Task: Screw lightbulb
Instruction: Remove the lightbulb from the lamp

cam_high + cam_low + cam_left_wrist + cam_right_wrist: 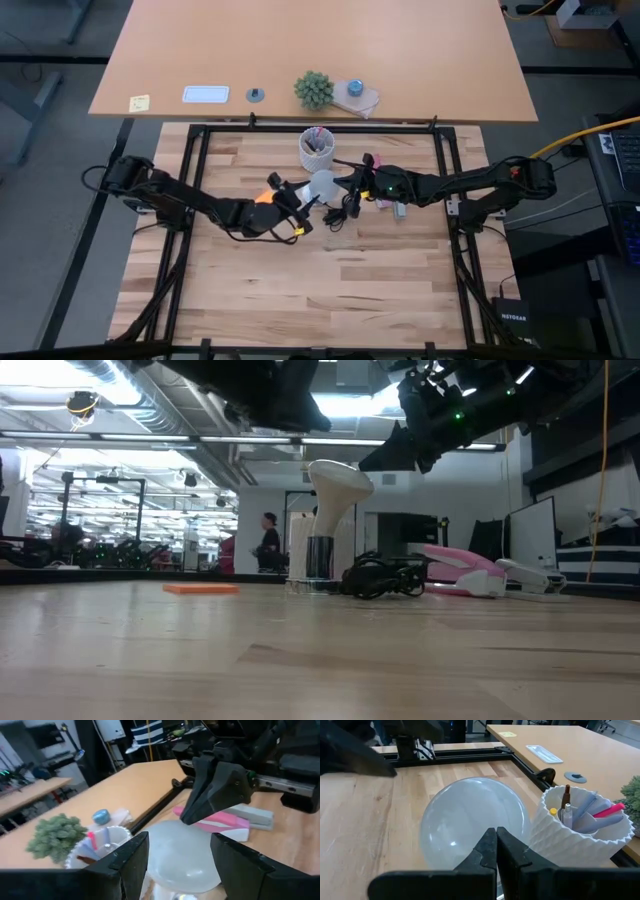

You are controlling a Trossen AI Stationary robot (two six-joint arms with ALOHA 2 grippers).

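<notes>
high view: both grippers meet over the lightbulb at mid-table

you have the left gripper (303, 207) reaching in from the left, its two fingers (127, 857) spread wide apart, one on each side of the lightbulb (181, 855). in the left wrist view the bulb's rounded white dome sits between those fingers; you cannot tell whether the pads touch the glass. your right gripper (496, 851) comes in from the right with its fingers pressed together, tips just above the dome and clamped on nothing.

in the low view the lightbulb (334, 510) stands upright, wide end up, its narrow base down in a dark fitting (319, 557) on the wooden table (320, 290). a tangle of black cord (385, 577) lies just beside the fitting.

just behind the bulb stands a white ribbed cup (577, 837) holding pens. a pink stapler (461, 570) lies near the cord, on the right arm's side, and an orange flat piece (201, 588) lies on the left arm's side. beyond the work table, a second tabletop carries a small green plant (314, 89), a yellow note (139, 102) and a white card (205, 95). a person (268, 543) stands far back in the room.
</notes>
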